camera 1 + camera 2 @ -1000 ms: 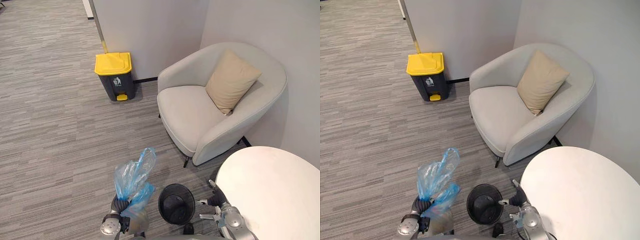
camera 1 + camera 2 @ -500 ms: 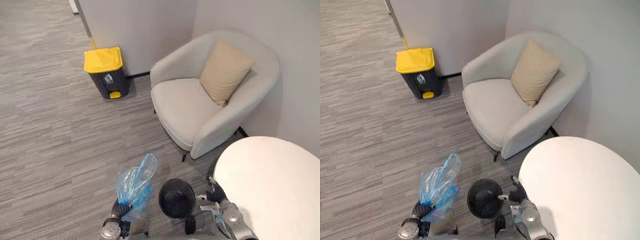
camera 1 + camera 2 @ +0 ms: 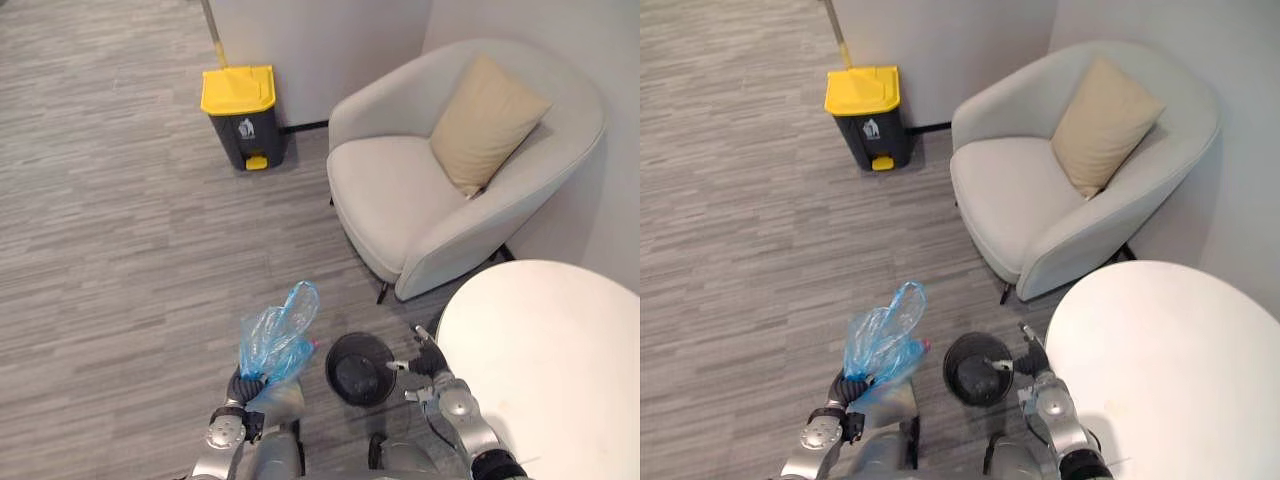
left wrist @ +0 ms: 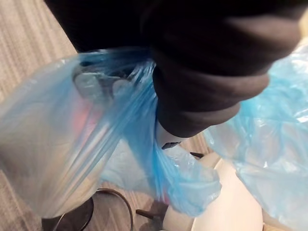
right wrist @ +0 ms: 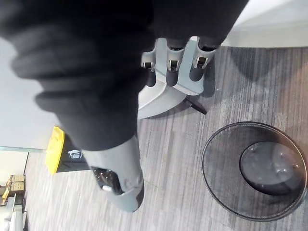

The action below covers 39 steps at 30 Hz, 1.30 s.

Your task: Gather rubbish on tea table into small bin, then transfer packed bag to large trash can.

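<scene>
Beside the small bin (image 3: 334,366), the left hand (image 3: 243,386) is still gripping the blue bag (image 3: 279,332); the right hand (image 3: 426,364) is hanging open. Only the camera is shifting, likely starting toward the trash can (image 3: 240,100) far beyond.

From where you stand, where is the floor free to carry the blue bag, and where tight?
Free: the carpet between the blue bag in the left hand and the large trash can, beside the armchair. Tight: between small bin, table and armchair, by the right hand.
</scene>
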### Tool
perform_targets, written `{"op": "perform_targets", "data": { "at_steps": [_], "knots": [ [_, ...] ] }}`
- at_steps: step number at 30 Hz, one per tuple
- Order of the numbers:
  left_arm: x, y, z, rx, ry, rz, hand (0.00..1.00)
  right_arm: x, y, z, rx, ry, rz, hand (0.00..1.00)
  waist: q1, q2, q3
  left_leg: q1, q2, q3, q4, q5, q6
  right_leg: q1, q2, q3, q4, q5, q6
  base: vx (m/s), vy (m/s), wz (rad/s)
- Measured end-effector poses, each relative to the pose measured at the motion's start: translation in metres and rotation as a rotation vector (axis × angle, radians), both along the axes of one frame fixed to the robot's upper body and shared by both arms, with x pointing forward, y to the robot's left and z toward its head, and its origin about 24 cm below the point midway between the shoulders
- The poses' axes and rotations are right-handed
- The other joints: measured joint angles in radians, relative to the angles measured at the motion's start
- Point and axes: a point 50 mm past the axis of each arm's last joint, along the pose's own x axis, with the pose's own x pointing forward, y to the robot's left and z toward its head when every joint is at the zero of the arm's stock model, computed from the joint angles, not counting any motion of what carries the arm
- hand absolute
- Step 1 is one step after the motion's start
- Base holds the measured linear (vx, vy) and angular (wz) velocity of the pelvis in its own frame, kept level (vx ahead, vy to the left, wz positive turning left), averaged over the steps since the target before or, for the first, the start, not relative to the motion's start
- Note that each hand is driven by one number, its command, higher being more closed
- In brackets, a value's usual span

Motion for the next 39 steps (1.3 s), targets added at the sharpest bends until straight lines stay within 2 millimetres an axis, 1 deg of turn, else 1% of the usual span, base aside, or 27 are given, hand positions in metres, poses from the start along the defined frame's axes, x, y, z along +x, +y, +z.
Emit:
{"op": "perform_targets", "data": {
  "at_steps": [1, 2, 3, 4, 5, 6, 7, 8, 9, 10, 11, 12, 14, 15, 16, 17, 19, 24, 27, 29, 31, 32, 34, 35, 36, 37, 39],
  "knots": [
    [0.000, -0.003, 0.000, -0.005, 0.000, -0.004, 1.00, -0.002, 0.001, -0.002, 0.008, 0.006, -0.012, 0.00, -0.001, 0.009, 0.012, -0.003, 0.008, -0.032, -0.028, 0.039, -0.019, 0.011, 0.006, -0.035, -0.024, 0.021, -0.011, -0.19, -0.041, 0.53],
    [-0.001, -0.002, -0.001, -0.005, 0.003, -0.002, 1.00, -0.002, 0.001, -0.002, 0.009, 0.008, -0.014, 0.00, -0.002, 0.012, 0.013, -0.009, 0.012, -0.043, -0.038, 0.050, -0.033, 0.011, 0.009, -0.047, -0.033, 0.029, -0.014, -0.19, -0.054, 0.49],
    [-0.001, -0.002, -0.001, -0.004, 0.003, -0.002, 1.00, -0.002, 0.001, -0.002, 0.009, 0.006, -0.018, 0.00, 0.000, 0.013, 0.013, -0.011, 0.016, -0.062, -0.063, 0.071, -0.058, 0.011, 0.009, -0.070, -0.047, 0.044, -0.025, -0.16, -0.036, 0.41],
    [0.001, -0.003, 0.000, -0.004, -0.002, -0.004, 1.00, -0.002, 0.000, -0.001, 0.010, 0.002, -0.027, 0.00, -0.004, 0.013, 0.012, -0.012, 0.018, -0.064, -0.083, 0.059, -0.075, 0.013, 0.003, -0.093, -0.067, 0.059, -0.037, -0.22, -0.018, 0.65],
    [0.005, -0.006, 0.002, -0.006, -0.013, -0.018, 1.00, -0.001, -0.001, -0.001, 0.018, -0.002, -0.054, 0.00, -0.009, 0.002, 0.019, -0.044, 0.016, -0.030, -0.003, 0.039, -0.052, 0.013, -0.025, -0.124, -0.081, 0.075, -0.040, -0.16, 0.027, 0.76],
    [0.007, -0.008, 0.003, -0.008, -0.018, -0.028, 1.00, -0.002, -0.004, -0.001, 0.019, -0.001, -0.075, 0.00, -0.014, -0.007, 0.025, -0.051, 0.009, 0.016, 0.096, 0.017, -0.021, 0.016, -0.052, -0.140, -0.085, 0.083, -0.034, -0.14, 0.063, 0.80],
    [0.007, -0.009, 0.003, -0.009, -0.021, -0.035, 1.00, -0.002, -0.007, -0.001, 0.015, 0.005, -0.082, 0.00, -0.025, -0.010, 0.027, -0.047, 0.007, 0.041, 0.157, -0.023, -0.003, 0.022, -0.071, -0.155, -0.088, 0.089, -0.025, -0.14, 0.108, 0.77],
    [0.008, -0.012, 0.004, -0.010, -0.027, -0.046, 1.00, -0.004, -0.009, -0.003, 0.006, 0.015, -0.085, 0.00, -0.031, -0.008, 0.025, -0.029, 0.019, 0.077, 0.223, -0.085, -0.003, 0.031, -0.095, -0.180, -0.100, 0.101, -0.012, -0.16, 0.177, 0.77],
    [0.011, -0.013, 0.005, -0.010, -0.033, -0.054, 1.00, -0.007, -0.011, -0.004, 0.001, 0.022, -0.088, 0.00, -0.034, 0.007, 0.018, -0.010, 0.043, 0.106, 0.256, -0.134, 0.008, 0.036, -0.106, -0.200, -0.113, 0.114, 0.004, -0.12, 0.194, 0.67],
    [0.012, -0.013, 0.006, -0.010, -0.035, -0.054, 1.00, -0.009, -0.012, -0.005, 0.001, 0.027, -0.091, 0.00, -0.037, 0.016, 0.014, 0.002, 0.057, 0.119, 0.256, -0.156, 0.010, 0.039, -0.108, -0.212, -0.119, 0.120, 0.013, -0.10, 0.232, 0.61],
    [0.014, -0.012, 0.007, -0.005, -0.039, -0.056, 1.00, -0.011, -0.015, -0.006, 0.000, 0.036, -0.105, 0.00, -0.050, 0.029, 0.016, 0.019, 0.059, 0.134, 0.203, -0.187, 0.011, 0.046, -0.106, -0.233, -0.127, 0.129, 0.032, -0.09, 0.195, 0.42],
    [0.014, -0.008, 0.006, 0.011, -0.035, -0.062, 1.00, -0.012, -0.007, -0.009, 0.027, 0.047, -0.103, 0.00, -0.047, 0.007, 0.012, 0.034, 0.025, 0.140, 0.159, -0.167, 0.015, 0.055, -0.123, -0.234, -0.157, 0.146, 0.048, -0.07, 0.187, 0.37],
    [0.011, -0.003, 0.004, 0.033, -0.014, -0.077, 1.00, -0.016, -0.003, -0.012, 0.043, 0.057, -0.110, 0.00, -0.056, -0.002, 0.008, 0.072, -0.027, 0.126, 0.073, -0.127, 0.027, 0.089, -0.144, -0.233, -0.216, 0.164, 0.068, -0.02, 0.160, 0.37],
    [0.012, -0.004, 0.005, 0.041, -0.017, -0.098, 1.00, -0.021, -0.007, -0.014, 0.041, 0.071, -0.131, 0.00, -0.059, -0.013, -0.002, 0.104, -0.063, 0.114, 0.005, -0.094, 0.037, 0.122, -0.159, -0.234, -0.257, 0.179, 0.076, -0.01, 0.185, 0.67],
    [0.014, -0.004, 0.006, 0.042, -0.023, -0.101, 1.00, -0.023, -0.011, -0.015, 0.038, 0.076, -0.147, 0.00, -0.065, -0.010, -0.003, 0.111, -0.084, 0.098, -0.021, -0.079, 0.047, 0.137, -0.167, -0.232, -0.278, 0.194, 0.077, -0.01, 0.142, 0.64],
    [0.015, -0.004, 0.007, 0.043, -0.025, -0.101, 1.00, -0.023, -0.011, -0.016, 0.036, 0.080, -0.147, 0.00, -0.065, -0.010, -0.004, 0.111, -0.092, 0.098, -0.029, -0.074, 0.053, 0.139, -0.170, -0.230, -0.284, 0.199, 0.083, -0.01, 0.123, 0.36],
    [0.013, -0.001, 0.005, 0.052, -0.015, -0.098, 1.00, -0.021, -0.008, -0.019, 0.041, 0.097, -0.141, 0.00, -0.055, -0.010, -0.004, 0.115, -0.105, 0.098, -0.043, -0.067, 0.059, 0.149, -0.172, -0.218, -0.314, 0.221, 0.080, 0.01, 0.079, 0.08],
    [0.011, 0.003, 0.004, 0.064, 0.001, -0.095, 1.00, -0.021, -0.008, -0.021, 0.040, 0.111, -0.142, 0.00, -0.054, -0.016, -0.005, 0.120, -0.107, 0.096, -0.041, -0.065, 0.062, 0.169, -0.165, -0.225, -0.350, 0.240, 0.098, 0.05, -0.009, 0.01],
    [0.016, 0.006, 0.007, 0.073, -0.013, -0.097, 1.00, -0.021, -0.012, -0.021, 0.043, 0.113, -0.162, 0.00, -0.058, -0.026, -0.004, 0.100, -0.112, 0.072, -0.028, -0.073, 0.066, 0.168, -0.165, -0.253, -0.348, 0.233, 0.102, 0.06, -0.017, 0.19],
    [0.016, 0.006, 0.006, 0.073, -0.012, -0.097, 1.00, -0.022, -0.015, -0.022, 0.043, 0.119, -0.177, 0.00, -0.058, -0.031, -0.001, 0.076, -0.112, 0.057, 0.028, -0.110, 0.074, 0.165, -0.176, -0.270, -0.307, 0.200, 0.109, 0.06, 0.008, 0.29],
    [0.013, 0.007, 0.005, 0.074, -0.004, -0.095, 1.00, -0.025, -0.016, -0.024, 0.041, 0.134, -0.186, 0.00, -0.060, -0.040, 0.002, 0.069, -0.122, 0.035, 0.089, -0.156, 0.084, 0.154, -0.205, -0.276, -0.199, 0.131, 0.122, 0.06, 0.035, 0.31],
    [0.010, 0.010, 0.004, 0.080, 0.004, -0.094, 1.00, -0.025, -0.016, -0.024, 0.042, 0.136, -0.187, 0.00, -0.057, -0.055, 0.004, 0.067, -0.132, 0.009, 0.107, -0.176, 0.087, 0.140, -0.229, -0.264, -0.123, 0.094, 0.121, 0.07, 0.038, 0.49],
    [0.011, 0.010, 0.005, 0.081, 0.002, -0.096, 1.00, -0.025, -0.016, -0.024, 0.045, 0.136, -0.186, 0.00, -0.069, -0.057, 0.004, 0.078, -0.145, -0.035, 0.085, -0.178, 0.096, 0.076, -0.247, -0.214, 0.033, 0.102, 0.098, 0.10, 0.043, 0.64],
    [0.013, 0.011, 0.006, 0.086, -0.004, -0.097, 1.00, -0.026, -0.014, -0.025, 0.059, 0.140, -0.192, 0.00, -0.084, -0.043, 0.012, 0.085, -0.136, -0.075, 0.081, -0.171, 0.105, 0.013, -0.227, -0.148, 0.140, 0.076, 0.053, 0.18, 0.004, 0.72],
    [0.013, 0.013, 0.006, 0.090, -0.005, -0.096, 1.00, -0.027, -0.012, -0.027, 0.070, 0.149, -0.195, 0.00, -0.087, -0.040, 0.014, 0.089, -0.129, -0.100, 0.079, -0.171, 0.105, -0.007, -0.184, -0.104, 0.151, 0.029, 0.058, 0.22, -0.045, 0.96],
    [0.016, 0.015, 0.008, 0.096, -0.011, -0.093, 1.00, -0.029, -0.011, -0.029, 0.072, 0.164, -0.197, 0.00, -0.096, -0.047, 0.015, 0.103, -0.128, -0.142, 0.067, -0.171, 0.104, -0.040, -0.120, -0.070, 0.151, -0.010, 0.039, 0.18, -0.107, 0.81],
    [0.018, 0.015, 0.009, 0.096, -0.018, -0.092, 1.00, -0.032, -0.014, -0.031, 0.071, 0.178, -0.207, 0.00, -0.108, -0.044, 0.017, 0.128, -0.127, -0.181, 0.053, -0.172, 0.102, -0.072, -0.066, -0.060, 0.142, -0.017, 0.028, 0.18, -0.134, 0.91]
  ]
}}
